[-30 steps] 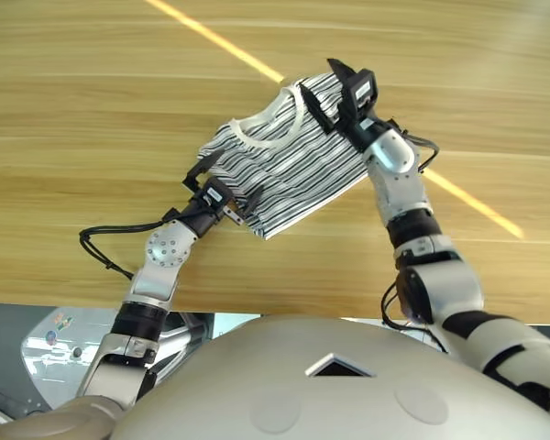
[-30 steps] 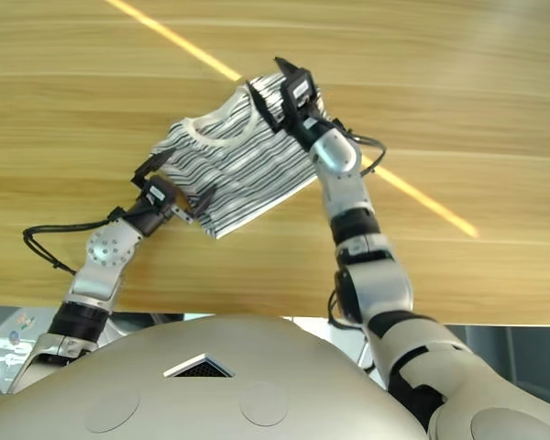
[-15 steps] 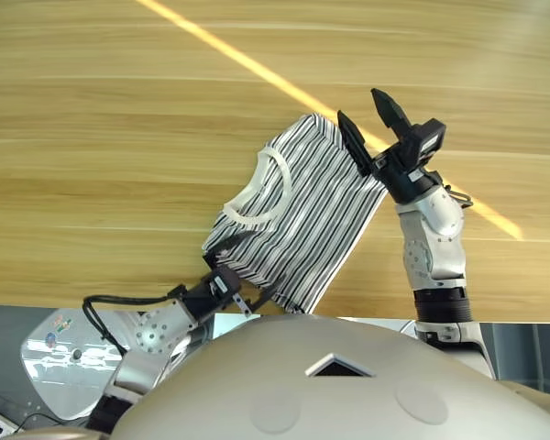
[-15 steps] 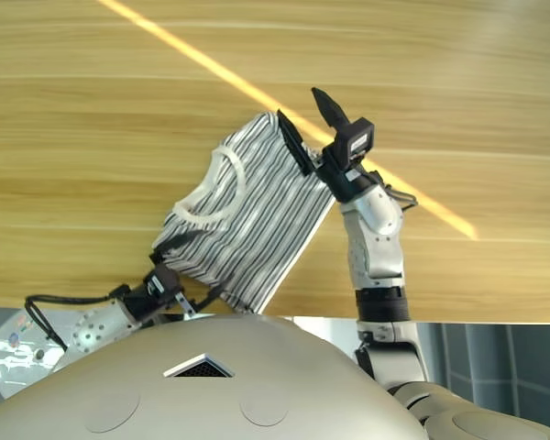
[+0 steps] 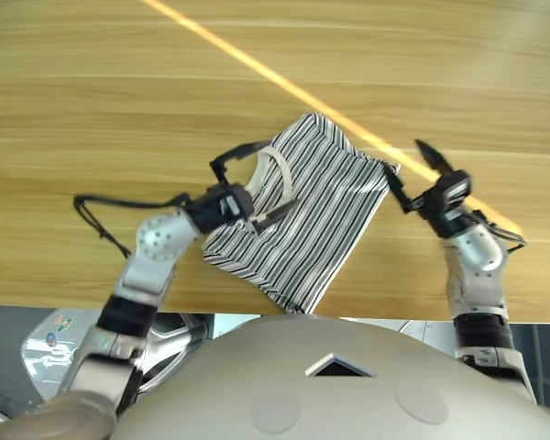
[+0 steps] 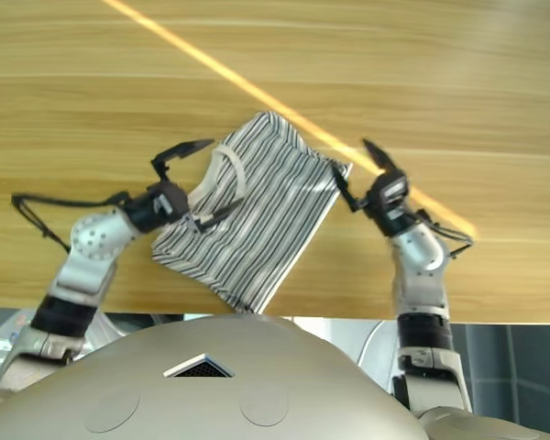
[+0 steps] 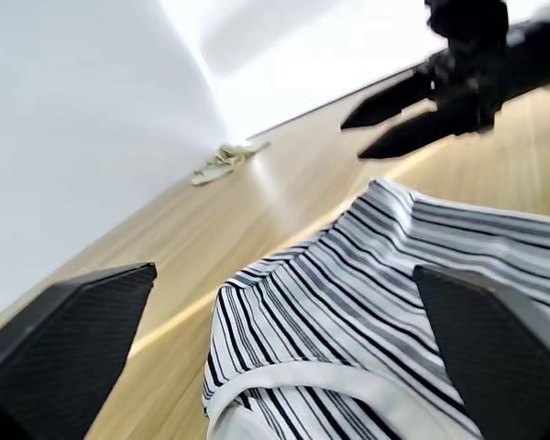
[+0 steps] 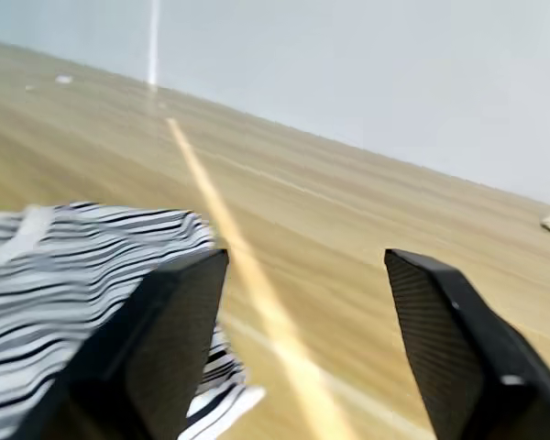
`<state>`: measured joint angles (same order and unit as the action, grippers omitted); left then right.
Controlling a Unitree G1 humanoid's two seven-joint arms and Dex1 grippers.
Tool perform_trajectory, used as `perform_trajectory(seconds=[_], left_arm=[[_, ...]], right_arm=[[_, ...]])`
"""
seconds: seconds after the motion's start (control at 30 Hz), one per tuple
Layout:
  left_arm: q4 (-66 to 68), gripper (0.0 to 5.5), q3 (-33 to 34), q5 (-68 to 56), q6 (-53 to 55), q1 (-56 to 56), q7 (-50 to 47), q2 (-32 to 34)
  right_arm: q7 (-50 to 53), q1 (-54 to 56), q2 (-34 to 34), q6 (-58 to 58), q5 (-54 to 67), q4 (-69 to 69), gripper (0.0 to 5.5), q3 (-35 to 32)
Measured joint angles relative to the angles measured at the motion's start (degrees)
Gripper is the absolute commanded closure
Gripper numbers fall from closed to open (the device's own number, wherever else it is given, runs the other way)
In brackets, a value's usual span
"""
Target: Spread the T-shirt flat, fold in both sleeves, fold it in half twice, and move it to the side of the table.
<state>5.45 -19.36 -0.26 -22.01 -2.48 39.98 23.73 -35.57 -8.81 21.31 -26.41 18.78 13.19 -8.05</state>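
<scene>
On the wooden desk (image 5: 92, 110), the folded striped T-shirt (image 5: 321, 211) lies at the near edge, with wide-open left fingers (image 5: 234, 156) over its collar side and wide-open right fingers (image 5: 433, 158) just beside its far right corner.

The T-shirt (image 5: 302, 220) is thin, soft striped cloth lying in gentle wrinkles, with a plain white fabric band for its collar (image 5: 280, 170). Under it, the table (image 5: 92, 92) is pale wood with fine straight grain, smooth and lightly satin in finish. The left gripper (image 5: 280, 174) and right gripper (image 5: 401, 158) have matt black fingers (image 7: 64, 330) with a fine woven-looking texture, and the arms (image 5: 156, 252) are cased in smooth silver-grey shells, either metal or hard plastic.
</scene>
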Motion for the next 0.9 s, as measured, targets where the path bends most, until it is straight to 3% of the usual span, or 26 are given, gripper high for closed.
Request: perform_trajectory(seconds=[0.23, 0.37, 0.53, 0.7, 0.9], left_arm=[[31.82, 0.30, -7.24, 7.06, 3.51, -20.42, 1.28, -13.43], [38.03, 0.30, -7.06, 6.62, 1.61, -22.52, 1.48, -16.68], [45.91, 0.30, -1.52, 5.35, 1.69, -24.57, -9.93, -19.50], [42.45, 0.30, 6.78, 2.16, 2.48, -19.12, -17.32, -16.31], [23.60, 0.30, 5.97, 1.08, 2.83, -2.38, -19.23, -18.09]], right_arm=[[-3.79, 7.33, -2.44, 3.92, 13.25, 10.30, 2.34, -8.13], [-3.15, 10.63, -2.82, 4.09, 12.20, 14.02, 2.34, -8.72], [-3.01, 10.75, -3.65, 4.45, 10.96, 13.53, 2.34, -8.76], [-3.14, 9.79, -4.58, 4.57, 8.68, 13.29, 2.34, -7.81], [4.61, 8.91, -7.07, -5.08, -8.20, 16.09, 2.34, -1.62]])
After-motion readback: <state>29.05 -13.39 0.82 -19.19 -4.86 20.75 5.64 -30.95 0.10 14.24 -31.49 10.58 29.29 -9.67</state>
